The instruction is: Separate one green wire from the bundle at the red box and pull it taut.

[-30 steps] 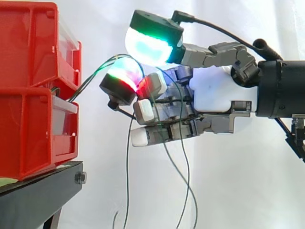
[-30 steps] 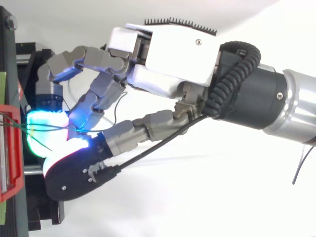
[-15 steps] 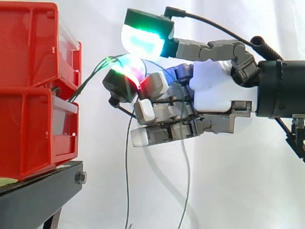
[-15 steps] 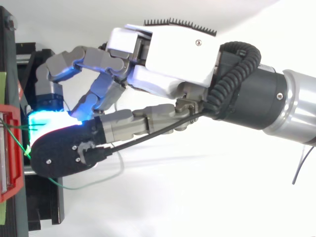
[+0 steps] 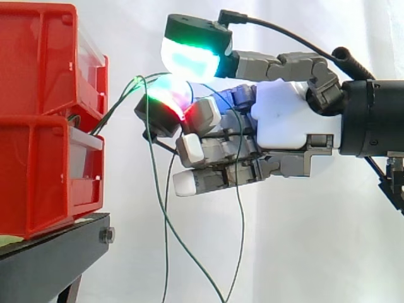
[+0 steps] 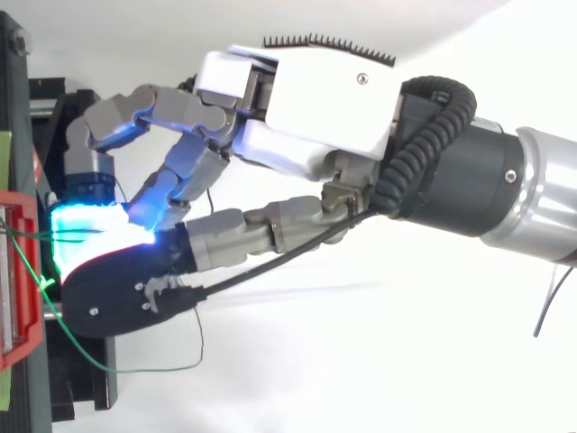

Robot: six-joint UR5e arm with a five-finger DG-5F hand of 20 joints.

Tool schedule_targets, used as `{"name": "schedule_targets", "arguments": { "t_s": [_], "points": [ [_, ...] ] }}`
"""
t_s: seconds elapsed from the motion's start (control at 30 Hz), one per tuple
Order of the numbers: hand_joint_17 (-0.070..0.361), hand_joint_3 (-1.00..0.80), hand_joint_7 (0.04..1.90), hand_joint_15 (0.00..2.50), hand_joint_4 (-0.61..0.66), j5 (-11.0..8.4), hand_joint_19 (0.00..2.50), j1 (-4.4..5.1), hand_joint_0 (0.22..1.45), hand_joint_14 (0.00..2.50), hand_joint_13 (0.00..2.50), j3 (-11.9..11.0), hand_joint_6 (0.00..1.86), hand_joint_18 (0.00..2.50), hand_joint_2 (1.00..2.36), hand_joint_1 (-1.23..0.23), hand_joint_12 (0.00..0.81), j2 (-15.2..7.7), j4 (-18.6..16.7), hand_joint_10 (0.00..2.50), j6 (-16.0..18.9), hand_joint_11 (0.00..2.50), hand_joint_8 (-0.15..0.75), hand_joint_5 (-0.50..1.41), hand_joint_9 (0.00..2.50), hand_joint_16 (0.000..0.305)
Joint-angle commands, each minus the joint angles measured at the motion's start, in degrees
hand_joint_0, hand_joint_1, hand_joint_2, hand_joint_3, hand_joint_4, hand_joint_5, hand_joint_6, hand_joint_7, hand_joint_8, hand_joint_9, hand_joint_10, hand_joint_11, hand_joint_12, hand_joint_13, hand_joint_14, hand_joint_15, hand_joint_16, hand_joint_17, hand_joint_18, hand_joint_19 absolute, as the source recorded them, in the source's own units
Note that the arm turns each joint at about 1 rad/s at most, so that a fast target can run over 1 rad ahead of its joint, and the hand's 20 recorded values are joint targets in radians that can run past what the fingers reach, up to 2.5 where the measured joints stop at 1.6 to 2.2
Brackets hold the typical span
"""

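Two red boxes (image 5: pixel 44 120) are stacked on a black stand (image 5: pixel 50 259) at the left. Thin green wires (image 5: pixel 120 101) come out between the boxes, arch up and run to my hand (image 5: pixel 290 120), which reaches in from the right. The thumb's green-glowing pad (image 5: pixel 189 60) sits just above a red-green finger pad (image 5: pixel 167 101), and the wires pass between them. My other fingers are curled, with wire strands running down across them. In the top view a taut strand (image 6: pixel 36 236) joins the red box (image 6: pixel 18 271) to the pads of my hand (image 6: pixel 306 99).
Loose green strands (image 5: pixel 167 221) hang below the hand, and one loops out in the top view as a slack wire (image 6: pixel 135 370). A white curtain is behind everything. The stand's edge lies under the boxes.
The thumb stretched forward and rose, then settled back over the finger pad. A loose strand swung left and now hangs diagonally in front of the pads.
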State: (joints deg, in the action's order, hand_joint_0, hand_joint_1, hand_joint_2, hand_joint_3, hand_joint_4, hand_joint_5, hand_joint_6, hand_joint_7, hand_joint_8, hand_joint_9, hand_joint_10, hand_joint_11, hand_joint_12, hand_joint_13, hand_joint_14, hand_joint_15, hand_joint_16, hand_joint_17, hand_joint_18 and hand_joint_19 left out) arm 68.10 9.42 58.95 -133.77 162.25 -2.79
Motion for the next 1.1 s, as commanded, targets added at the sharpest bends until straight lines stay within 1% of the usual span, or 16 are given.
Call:
{"name": "schedule_targets", "arguments": {
  "t_s": [0.0,0.03,0.1,0.17,0.23,0.3,0.37,0.43,0.5,0.53,0.57,0.63,0.77,0.9,0.93,1.07],
  "points": [
    [0.114,-0.43,1.16,0.67,0.26,-0.07,0.41,0.07,0.67,0.02,0.98,0.03,0.85,0.81,1.01,-0.88,0.433,0.00,0.00,0.01,-0.02,1.12,0.382,-0.21,1.02,0.051],
    [0.114,-0.50,1.16,0.67,0.26,-0.07,0.42,0.07,0.65,0.02,0.99,-0.06,0.85,0.81,1.00,-0.85,0.430,0.00,0.00,0.02,-0.02,1.11,0.389,-0.20,1.04,0.051],
    [0.114,-0.50,1.16,0.67,0.26,-0.07,0.43,0.07,0.60,0.02,1.00,0.03,0.84,0.82,1.00,-0.79,0.433,0.00,0.00,0.02,-0.02,1.12,0.391,-0.20,1.06,0.051],
    [0.118,-0.50,1.19,0.68,0.26,-0.07,0.45,0.07,0.56,0.02,1.02,0.03,0.83,0.83,1.00,-0.66,0.436,0.00,0.00,0.02,-0.02,1.11,0.397,-0.18,1.10,0.052],
    [0.117,-0.50,1.22,0.68,0.24,-0.07,0.48,-0.02,0.57,0.02,1.05,0.03,0.80,0.86,1.00,-0.50,0.434,0.00,0.00,0.02,-0.02,1.09,0.394,-0.15,1.20,0.052],
    [0.115,-0.50,1.25,0.69,0.24,-0.07,0.49,-0.02,0.61,0.02,1.05,0.03,0.80,0.85,1.00,-0.47,0.426,0.00,0.00,0.02,-0.11,1.10,0.389,-0.15,1.23,0.051],
    [0.115,-0.44,1.26,0.69,0.23,-0.07,0.49,0.07,0.63,0.02,1.06,0.03,0.80,0.85,1.01,-0.49,0.428,0.00,0.00,0.02,-0.11,1.10,0.392,-0.15,1.22,0.051],
    [0.116,-0.27,1.31,0.69,0.23,-0.07,0.48,-0.02,0.60,0.02,1.04,0.03,0.81,0.85,1.02,-0.55,0.431,0.00,0.00,0.02,-0.11,1.11,0.398,-0.16,1.16,0.052],
    [0.122,-0.17,1.34,0.68,0.25,-0.07,0.48,0.07,0.59,0.02,1.04,0.03,0.82,0.87,1.02,-0.59,0.446,0.00,0.00,0.02,-0.11,1.12,0.414,-0.16,1.16,0.054],
    [0.126,-0.13,1.28,0.68,0.26,-0.07,0.48,0.07,0.59,0.02,1.05,0.03,0.85,0.89,1.02,-0.63,0.454,0.00,0.09,0.01,-0.02,1.11,0.421,-0.17,1.13,0.056],
    [0.127,-0.12,1.27,0.68,0.26,-0.07,0.48,0.07,0.58,0.02,1.04,0.03,0.85,0.89,1.02,-0.63,0.452,0.00,0.00,0.01,-0.11,1.11,0.422,-0.17,1.13,0.057],
    [0.125,-0.07,1.25,0.69,0.24,-0.07,0.49,0.07,0.59,0.02,1.02,0.03,0.86,0.87,1.02,-0.71,0.446,0.00,0.00,0.01,-0.02,1.12,0.409,-0.19,1.08,0.056],
    [0.126,-0.08,1.20,0.69,0.25,-0.07,0.50,0.07,0.60,0.02,1.00,0.03,0.87,0.86,1.02,-0.75,0.447,-0.09,0.00,0.01,-0.37,1.12,0.401,-0.20,1.04,0.056],
    [0.123,-0.19,1.20,0.69,0.25,-0.16,0.49,0.07,0.62,0.02,0.99,0.03,0.87,0.86,1.02,-0.80,0.440,0.00,0.00,0.02,-1.08,1.12,0.392,-0.21,1.02,0.055],
    [0.123,-0.21,1.20,0.69,0.25,-0.16,0.49,0.07,0.62,0.02,0.99,0.03,0.87,0.86,1.02,-0.83,0.434,-0.09,0.00,0.02,-1.34,1.11,0.393,-0.21,1.03,0.055],
    [0.123,-0.23,1.20,0.68,0.25,-0.16,0.48,0.16,0.63,0.02,0.99,0.03,0.87,0.87,1.02,-0.84,0.436,0.00,0.00,0.02,-1.43,1.12,0.395,-0.20,1.04,0.054]
  ]
}}
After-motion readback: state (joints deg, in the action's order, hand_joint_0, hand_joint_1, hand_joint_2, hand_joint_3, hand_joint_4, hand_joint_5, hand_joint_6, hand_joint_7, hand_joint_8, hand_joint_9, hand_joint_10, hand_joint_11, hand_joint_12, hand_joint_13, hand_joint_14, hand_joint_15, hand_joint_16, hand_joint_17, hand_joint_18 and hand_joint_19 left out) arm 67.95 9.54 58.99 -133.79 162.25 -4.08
